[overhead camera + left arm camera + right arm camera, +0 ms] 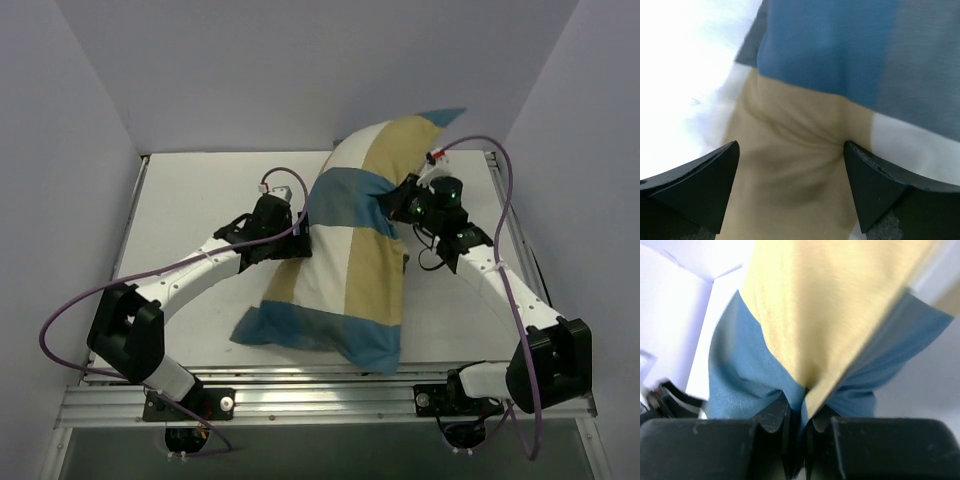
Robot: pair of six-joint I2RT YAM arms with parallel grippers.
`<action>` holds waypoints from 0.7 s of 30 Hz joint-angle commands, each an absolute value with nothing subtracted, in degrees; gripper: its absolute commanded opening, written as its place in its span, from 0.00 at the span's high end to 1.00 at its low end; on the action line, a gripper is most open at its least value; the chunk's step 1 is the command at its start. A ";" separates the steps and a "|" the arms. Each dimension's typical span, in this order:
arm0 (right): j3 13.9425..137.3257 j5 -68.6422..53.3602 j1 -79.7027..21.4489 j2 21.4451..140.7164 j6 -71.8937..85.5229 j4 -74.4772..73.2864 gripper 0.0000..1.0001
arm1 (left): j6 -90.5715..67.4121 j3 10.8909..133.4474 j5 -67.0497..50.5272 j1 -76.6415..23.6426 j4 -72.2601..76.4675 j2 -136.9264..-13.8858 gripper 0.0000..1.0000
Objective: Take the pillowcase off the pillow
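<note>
From above, the pillowcase [345,240] lies in a long bulging mass across the middle of the counter [200,200]. Its low end is close to the near edge and its other end is raised toward the far right corner. No plain white cushion shows anywhere at its openings or edges, so I judge the pillow to be wholly inside and the stripping hardly begun. The right gripper [402,205] meets the cover on its right flank, where the cloth puckers. The left gripper [298,232] sits against the left flank, toward the counter's left edge.

In the left wrist view, the left gripper [790,185] has its jaws spread wide. Tan cloth of the pillowcase [790,150] bulges between the fingers [705,185], but nothing is pinched. Whether the pads touch the fabric cannot be told.

In the right wrist view, the right gripper [797,415] is closed tight on a thin fold of the pillowcase [815,315], blue and tan cloth gathering into the jaws.

What is left, by my reckoning, is nearly all of it: finding the open end, pinning the cushion through the cloth and drawing the cover off
</note>
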State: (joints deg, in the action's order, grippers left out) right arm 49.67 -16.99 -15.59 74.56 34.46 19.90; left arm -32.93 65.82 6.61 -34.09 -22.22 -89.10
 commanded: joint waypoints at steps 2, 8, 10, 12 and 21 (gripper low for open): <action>69.05 -15.92 -20.73 72.15 23.92 6.71 1.00 | -40.16 69.52 -2.98 -41.38 -19.26 -85.52 0.05; 80.50 -15.82 -29.78 80.94 18.55 -2.99 1.00 | -43.77 63.82 1.21 -42.71 -18.44 -76.67 0.05; 80.33 -14.68 -32.51 83.40 17.76 -3.16 1.00 | -44.91 59.44 6.31 -42.63 -20.82 -73.06 0.05; 80.07 -13.45 -36.81 85.85 16.70 -3.86 0.93 | -45.78 56.35 10.09 -42.37 -24.33 -66.64 0.05; 82.00 -8.52 -48.32 87.02 15.21 -8.69 0.48 | -46.50 51.15 15.55 -42.10 -44.81 -44.31 0.06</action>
State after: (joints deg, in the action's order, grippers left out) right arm 79.24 -11.92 -47.18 90.02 16.82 -5.58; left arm -45.91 50.28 11.86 -42.37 -36.18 -48.23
